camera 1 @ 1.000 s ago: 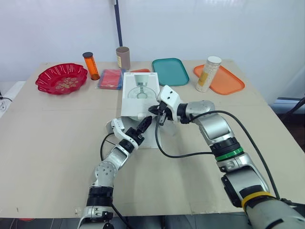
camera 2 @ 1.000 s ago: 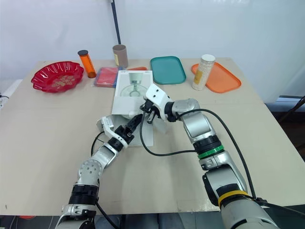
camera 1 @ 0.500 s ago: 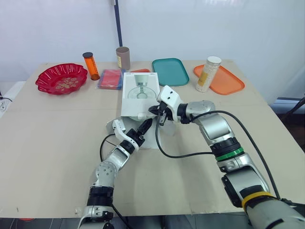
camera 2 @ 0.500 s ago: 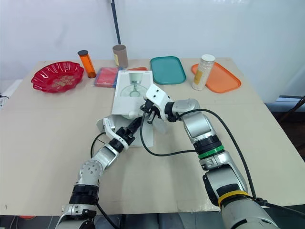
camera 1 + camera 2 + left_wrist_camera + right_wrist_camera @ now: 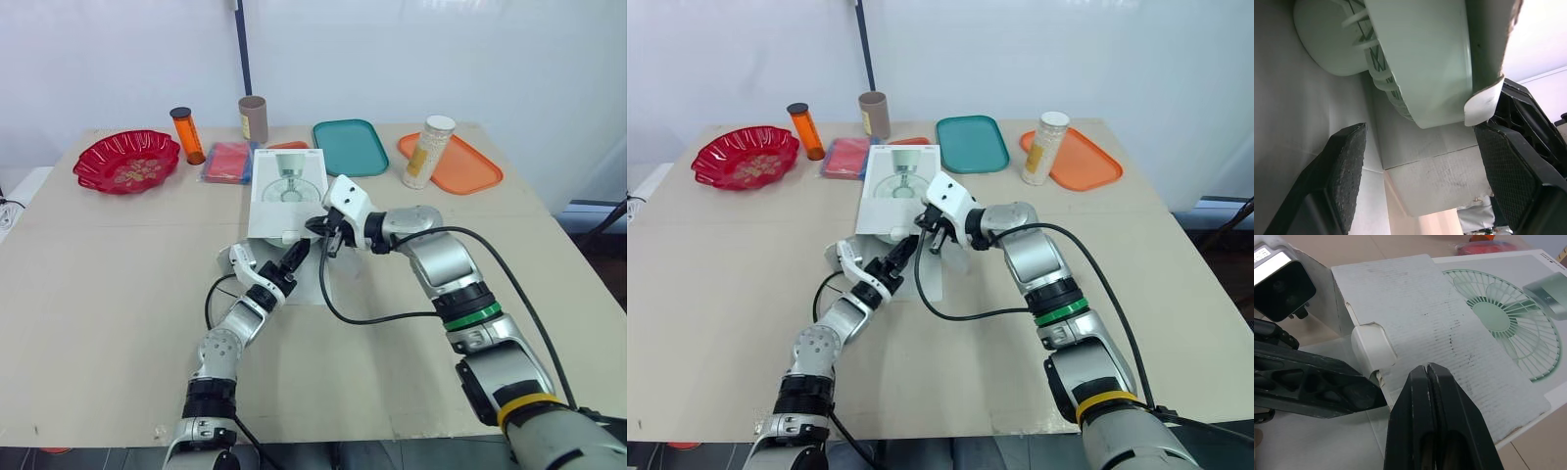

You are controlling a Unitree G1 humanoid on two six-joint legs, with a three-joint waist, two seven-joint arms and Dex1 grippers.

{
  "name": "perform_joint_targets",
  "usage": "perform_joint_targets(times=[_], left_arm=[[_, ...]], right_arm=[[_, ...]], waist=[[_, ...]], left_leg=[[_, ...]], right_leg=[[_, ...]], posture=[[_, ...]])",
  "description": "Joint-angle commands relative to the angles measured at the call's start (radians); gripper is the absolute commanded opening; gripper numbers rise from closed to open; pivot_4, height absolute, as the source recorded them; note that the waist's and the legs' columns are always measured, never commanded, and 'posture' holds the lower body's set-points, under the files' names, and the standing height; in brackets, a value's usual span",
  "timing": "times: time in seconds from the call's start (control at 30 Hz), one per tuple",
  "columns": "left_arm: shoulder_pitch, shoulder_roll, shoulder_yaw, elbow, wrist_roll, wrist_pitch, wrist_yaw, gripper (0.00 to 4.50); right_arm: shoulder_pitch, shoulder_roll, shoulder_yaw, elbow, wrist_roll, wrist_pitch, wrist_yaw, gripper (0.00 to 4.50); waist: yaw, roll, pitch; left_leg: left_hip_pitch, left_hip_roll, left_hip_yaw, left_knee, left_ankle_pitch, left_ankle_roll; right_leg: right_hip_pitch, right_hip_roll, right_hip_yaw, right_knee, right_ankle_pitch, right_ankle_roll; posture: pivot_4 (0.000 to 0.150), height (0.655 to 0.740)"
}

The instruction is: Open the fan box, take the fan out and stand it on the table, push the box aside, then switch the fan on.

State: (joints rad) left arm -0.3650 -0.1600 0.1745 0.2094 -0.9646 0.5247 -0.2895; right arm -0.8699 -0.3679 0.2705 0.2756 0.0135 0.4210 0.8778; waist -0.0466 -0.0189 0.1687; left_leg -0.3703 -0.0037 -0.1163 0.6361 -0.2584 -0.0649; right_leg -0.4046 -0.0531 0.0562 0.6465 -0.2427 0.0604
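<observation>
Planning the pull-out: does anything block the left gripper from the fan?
Nothing visible does. The pale green plastic fan lies straight ahead of the open left gripper; the white cardboard box's curled flap sits beside one finger.

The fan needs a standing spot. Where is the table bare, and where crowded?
Barest: the table left of the fan box, from the red bowl to the near edge; also right, nearer than the orange tray. Crowded: the far row around the teal tray, and the box's near end at the left gripper and right gripper.
</observation>
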Motion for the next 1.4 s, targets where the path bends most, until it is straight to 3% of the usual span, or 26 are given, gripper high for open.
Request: perform_joint_targets(times=[0.03, 0.43, 0.6, 0.63, 0.67, 1.2, 1.33, 1.4], left_arm=[[0.034, -0.082, 0.007, 0.003, -0.008, -0.018, 0.001, 3.68], [0.015, -0.1, 0.029, 0.015, -0.003, -0.023, -0.005, 3.68], [0.01, -0.103, 0.034, 0.018, -0.004, -0.029, -0.008, 2.29], [0.01, -0.103, 0.033, 0.017, -0.004, -0.028, -0.008, 1.77], [0.01, -0.101, 0.03, 0.016, -0.002, -0.026, -0.007, 1.69], [0.058, -0.085, 0.043, -0.045, -0.015, 0.02, 0.012, 1.69], [0.056, -0.088, 0.049, -0.043, -0.011, 0.01, 0.015, 2.7], [0.054, -0.088, 0.051, -0.04, -0.003, 0.006, 0.025, 3.61]], right_arm=[[0.001, -0.011, -0.006, -0.024, -0.002, 0.014, 0.002, 0.0], [0.009, -0.016, -0.004, -0.036, -0.002, 0.021, 0.0, 0.0], [0.011, -0.016, -0.003, -0.034, -0.003, 0.019, -0.001, 0.0], [0.011, -0.015, -0.002, -0.034, -0.004, 0.019, -0.001, 0.0], [0.011, -0.014, -0.003, -0.033, -0.003, 0.019, -0.001, 0.0], [0.011, -0.006, 0.001, -0.018, -0.002, 0.005, -0.003, 0.0], [0.007, -0.003, 0.003, -0.015, -0.002, 0.0, -0.001, 0.0], [0.004, -0.003, 0.003, -0.012, -0.002, -0.003, 0.001, 0.0]], waist=[[0.0, 0.0, 0.0], [0.0, 0.0, 0.0], [0.0, 0.0, 0.0], [0.0, 0.0, 0.0], [0.0, 0.0, 0.0], [-0.001, 0.0, 0.0], [-0.001, 0.0, 0.0], [-0.001, 0.0, 0.0]], left_leg=[[0.0, 0.0, 0.0, 0.0, 0.0, 0.0], [0.0, 0.0, 0.0, 0.0, 0.0, 0.0], [0.0, 0.0, 0.0, 0.0, 0.0, 0.0], [0.0, 0.0, 0.0, 0.0, 0.0, 0.0], [0.0, 0.0, 0.0, 0.0, 0.0, 0.0], [0.0, 0.0, 0.0, 0.0, 0.0, 0.0], [0.0, 0.0, 0.0, 0.0, 0.0, 0.0], [0.0, 0.0, 0.0, 0.0, 0.0, 0.0]], right_leg=[[0.0, 0.0, 0.0, 0.0, 0.0, 0.0], [0.0, 0.0, 0.0, 0.0, 0.0, 0.0], [0.0, 0.0, 0.0, 0.0, 0.0, 0.0], [0.0, 0.0, 0.0, 0.0, 0.0, 0.0], [0.0, 0.0, 0.0, 0.0, 0.0, 0.0], [0.0, 0.0, 0.0, 0.0, 0.0, 0.0], [0.0, 0.0, 0.0, 0.0, 0.0, 0.0], [0.0, 0.0, 0.0, 0.0, 0.0, 0.0]], posture=[[0.15, 0.74], [0.15, 0.74], [0.15, 0.74], [0.15, 0.74], [0.15, 0.74], [0.15, 0.74], [0.15, 0.74], [0.15, 0.74]])
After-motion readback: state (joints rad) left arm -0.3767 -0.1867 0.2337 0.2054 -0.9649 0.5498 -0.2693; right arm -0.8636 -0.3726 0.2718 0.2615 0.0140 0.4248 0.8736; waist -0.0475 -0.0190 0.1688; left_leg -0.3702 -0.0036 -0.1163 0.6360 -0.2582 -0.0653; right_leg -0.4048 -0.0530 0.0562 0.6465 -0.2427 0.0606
